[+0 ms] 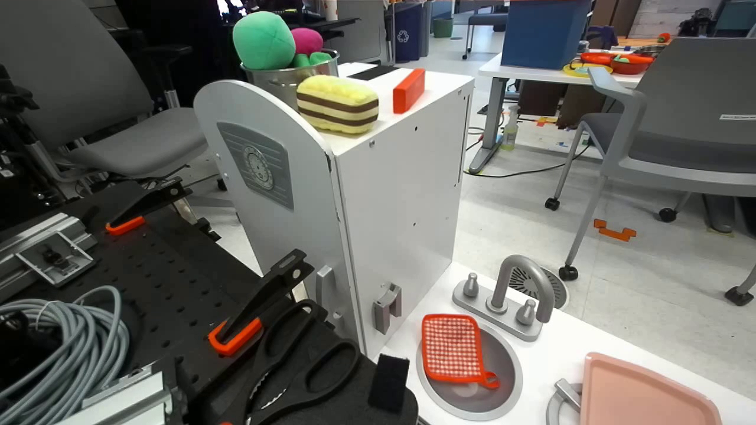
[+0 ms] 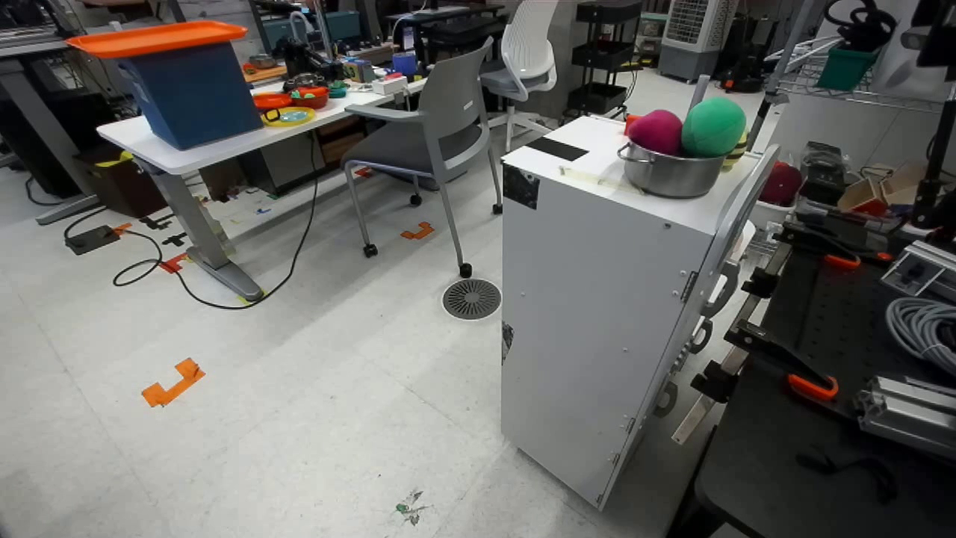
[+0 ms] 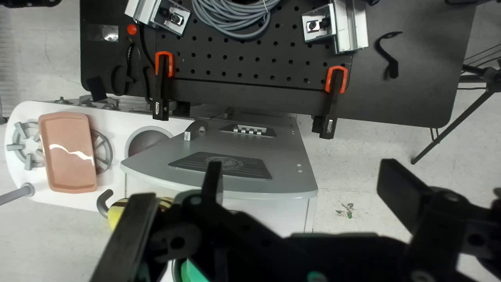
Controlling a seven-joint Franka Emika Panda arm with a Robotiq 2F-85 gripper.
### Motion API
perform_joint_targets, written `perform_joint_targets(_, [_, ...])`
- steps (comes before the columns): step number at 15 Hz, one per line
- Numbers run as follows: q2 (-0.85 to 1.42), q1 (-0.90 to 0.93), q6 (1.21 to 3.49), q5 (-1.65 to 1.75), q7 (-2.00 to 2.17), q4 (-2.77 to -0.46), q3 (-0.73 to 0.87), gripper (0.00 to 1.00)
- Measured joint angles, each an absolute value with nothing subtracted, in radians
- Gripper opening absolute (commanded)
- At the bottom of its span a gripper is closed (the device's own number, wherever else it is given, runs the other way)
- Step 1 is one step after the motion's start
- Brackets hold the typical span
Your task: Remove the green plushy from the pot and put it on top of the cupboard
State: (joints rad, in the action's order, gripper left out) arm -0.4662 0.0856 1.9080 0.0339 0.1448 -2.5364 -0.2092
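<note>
The green plushy (image 1: 264, 40) is a round bright-green ball resting on top of the metal pot (image 1: 273, 82), rising above its rim. It also shows in an exterior view (image 2: 715, 127), with the pot's wall (image 2: 665, 178) under it. The pot stands on top of the white cupboard (image 1: 407, 189), near its rounded side panel; the cupboard also shows in an exterior view (image 2: 590, 314). My gripper (image 3: 302, 176) is open and empty in the wrist view, with the cupboard's rounded panel (image 3: 238, 184) beyond it. The arm is out of one exterior view and at the very edge of the other. Part of the green plushy (image 3: 194, 272) shows behind the gripper.
A pink ball (image 1: 307, 41) and smaller green pieces share the pot. A yellow striped block (image 1: 338, 105) and an orange block (image 1: 409, 91) stand on the cupboard top. The black table (image 3: 250, 90) holds clamps, scissors and cable. A toy sink (image 1: 511, 383) adjoins the cupboard.
</note>
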Motion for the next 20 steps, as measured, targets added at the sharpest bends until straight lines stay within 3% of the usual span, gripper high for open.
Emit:
perform_joint_targets(9, [-0.471, -0.008, 1.921, 0.064, 0.244, -2.431, -0.121, 1.00])
perform_joint_targets(20, [-0.379, -0.072, 2.190, 0.205, 0.483, -2.433, -0.123, 1.00])
